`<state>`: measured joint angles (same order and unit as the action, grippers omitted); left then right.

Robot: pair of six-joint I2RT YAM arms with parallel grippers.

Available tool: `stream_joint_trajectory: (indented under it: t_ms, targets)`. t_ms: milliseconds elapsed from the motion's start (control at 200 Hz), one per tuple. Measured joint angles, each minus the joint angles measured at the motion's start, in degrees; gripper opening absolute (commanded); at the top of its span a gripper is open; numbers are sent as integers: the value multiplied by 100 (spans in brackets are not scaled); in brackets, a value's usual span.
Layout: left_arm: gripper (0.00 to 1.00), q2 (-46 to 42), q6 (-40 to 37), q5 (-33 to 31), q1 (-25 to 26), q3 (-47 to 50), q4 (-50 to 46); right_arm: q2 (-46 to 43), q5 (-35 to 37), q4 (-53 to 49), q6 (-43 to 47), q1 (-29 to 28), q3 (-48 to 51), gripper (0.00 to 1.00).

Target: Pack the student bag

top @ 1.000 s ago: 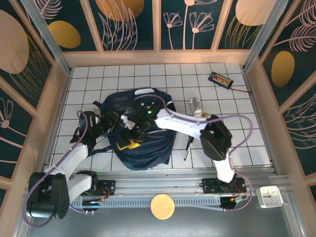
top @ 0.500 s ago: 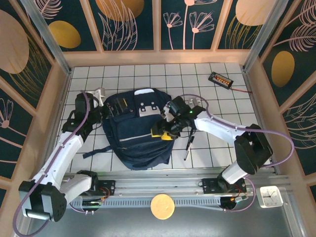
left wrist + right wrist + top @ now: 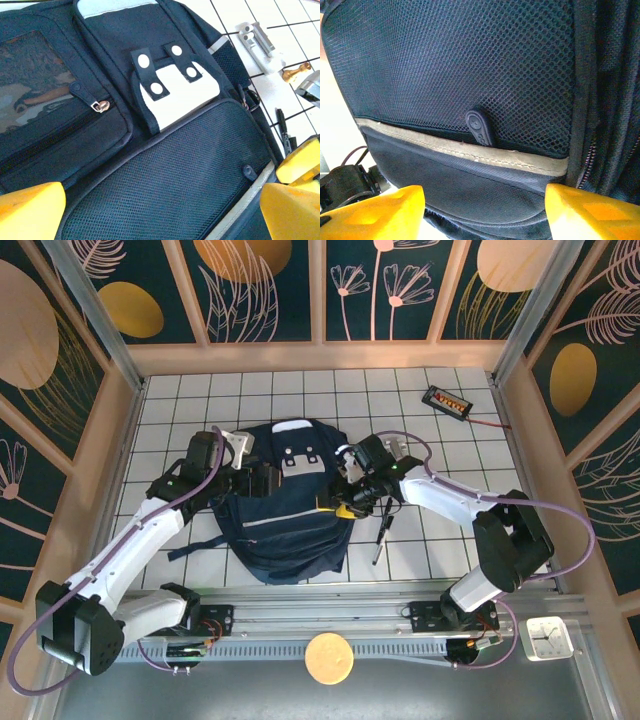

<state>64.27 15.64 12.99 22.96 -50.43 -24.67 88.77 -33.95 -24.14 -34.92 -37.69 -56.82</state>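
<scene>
- Top view: the student bag (image 3: pixel 290 520) lies flat in the middle of the white-tiled bench (image 3: pixel 180 400). Its long axis runs from the near edge toward the far wall. The top, with its pale band, points away from the arm bases.
- Bare tiles run all along the far side and into the far left corner. Wooden walls close the bench on the left and right, and the bag's bottom end sits close to the near edge.
- The left claw (image 3: pixel 258 480) is over the bag's upper left part, jaws wide and holding nothing.
- The right claw (image 3: pixel 340 504) is at the bag's right edge, about halfway along it. Its yellow fingers stand apart with nothing held.
- To the right, a pen (image 3: pixel 380 538) lies just beside the bag. A small metal piece (image 3: pixel 395 448) sits near the bag's upper right corner, partly behind the right arm. A black device with a red cable (image 3: pixel 447 400) lies well apart in the far right corner.
- Left wrist view: yellow fingers (image 3: pixel 30 210) show in the two lower corners, wide apart, above the mesh pocket (image 3: pixel 175 170). Beyond it are a white patch with black tabs (image 3: pixel 175 90), a metal zip pull (image 3: pixel 102 105) and a clear window pocket (image 3: pixel 30 85).
- Right wrist view: the fingers (image 3: pixel 375 212) are spread, facing the mesh side. A grey trim stripe (image 3: pixel 470 154) crosses below a dark zip tab (image 3: pixel 480 127).
</scene>
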Motion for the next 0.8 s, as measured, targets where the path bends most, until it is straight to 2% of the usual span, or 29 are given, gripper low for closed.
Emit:
stream_joint_trajectory:
  t_ms: [801]
  targets:
    - [99,101,-365,-129,31,44,15,-240,890,-348,-109,-210,0,65]
